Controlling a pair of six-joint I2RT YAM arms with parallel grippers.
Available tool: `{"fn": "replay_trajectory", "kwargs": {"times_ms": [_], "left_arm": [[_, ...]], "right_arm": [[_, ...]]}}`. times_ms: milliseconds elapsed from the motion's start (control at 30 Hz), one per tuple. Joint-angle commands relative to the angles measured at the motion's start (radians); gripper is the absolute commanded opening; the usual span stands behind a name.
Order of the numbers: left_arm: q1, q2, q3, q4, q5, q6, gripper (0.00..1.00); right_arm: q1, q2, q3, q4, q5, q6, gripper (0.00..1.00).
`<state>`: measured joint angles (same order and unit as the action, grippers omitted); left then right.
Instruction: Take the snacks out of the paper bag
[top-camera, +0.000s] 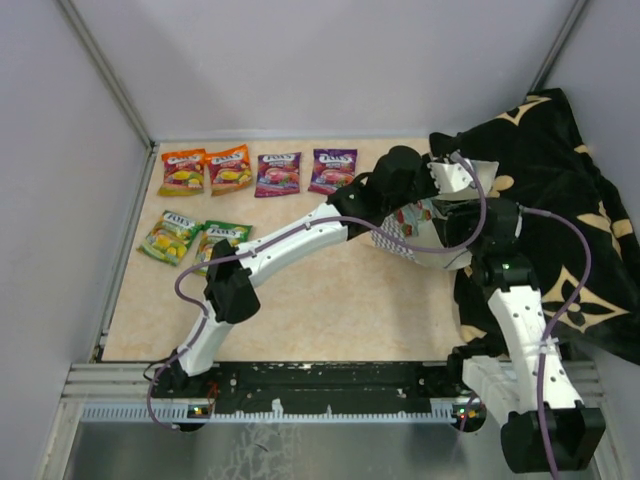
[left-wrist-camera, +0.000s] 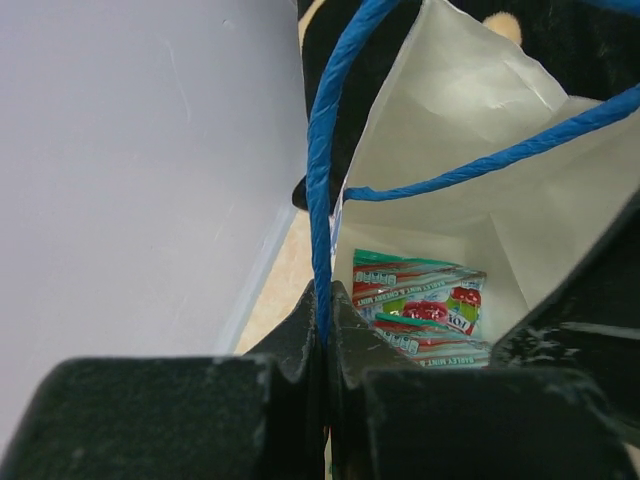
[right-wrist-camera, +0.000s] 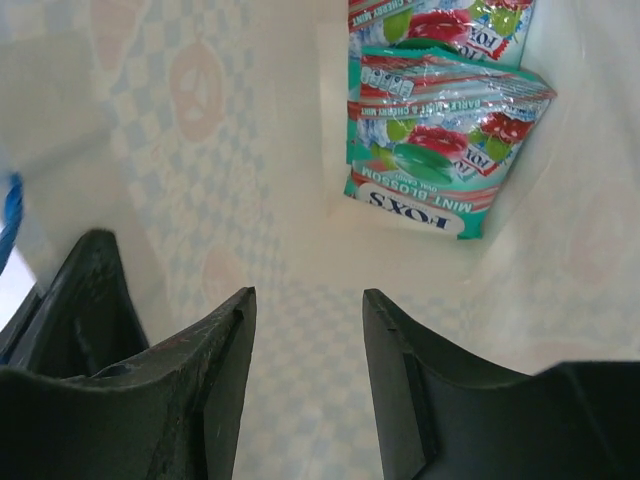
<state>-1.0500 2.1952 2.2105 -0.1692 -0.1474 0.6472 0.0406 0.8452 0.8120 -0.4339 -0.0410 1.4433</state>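
From above, six flat glossy candy packets lie on the beige table (top-camera: 330, 300) at its far left. There are two orange packets (top-camera: 183, 170), two purple packets (top-camera: 333, 170) and, nearer, two green packets (top-camera: 170, 236). The small beige paper bag (top-camera: 395, 238) with blue-white checked sides rests at the edge of the black cloth with gold flower marks (top-camera: 560, 180). Its mouth is turned towards the arms. The left arm (top-camera: 290, 240) stretches across the table to the bag, and the right arm (top-camera: 520, 310) meets it from the near side (neither set of fingertips can be made out from here).

In the left wrist view, the left gripper (left-wrist-camera: 326, 305) has its jaws pressed together on a thin blue cord handle (left-wrist-camera: 320, 150), which runs straight up from between them. A second blue cord (left-wrist-camera: 500, 160) crosses the bag's open mouth. Glossy teal packets (left-wrist-camera: 420, 305) with red fruit pictures lie stacked at the bottom of the bag.

In the right wrist view, the right gripper (right-wrist-camera: 305, 370) is inside the bag with its jaws apart and nothing between them. The teal packets (right-wrist-camera: 440, 130) lie ahead of it against the bag's bottom, the upper one reading "FOX'S".
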Motion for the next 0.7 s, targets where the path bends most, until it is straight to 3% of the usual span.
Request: {"fn": "replay_trajectory", "kwargs": {"times_ms": [0,267,467,667], "left_arm": [[-0.045,-0.015,0.068,0.028,-0.064,0.043,0.00],[-0.127,-0.017,0.071,0.078,-0.157,0.079,0.00],[-0.169,-0.010,0.045,0.090,-0.186,0.091,0.00],[-0.182,0.008,0.032,0.094,-0.205,0.109,0.00]], "right_arm": [[-0.007,0.030,-0.043,0.118,0.024,-0.001,0.48],[-0.008,0.094,-0.219,0.275,0.029,0.016,0.55],[-0.007,0.259,-0.230,0.437,-0.013,-0.009,0.75],[-0.006,0.413,-0.216,0.576,-0.036,-0.013,0.86]]}}
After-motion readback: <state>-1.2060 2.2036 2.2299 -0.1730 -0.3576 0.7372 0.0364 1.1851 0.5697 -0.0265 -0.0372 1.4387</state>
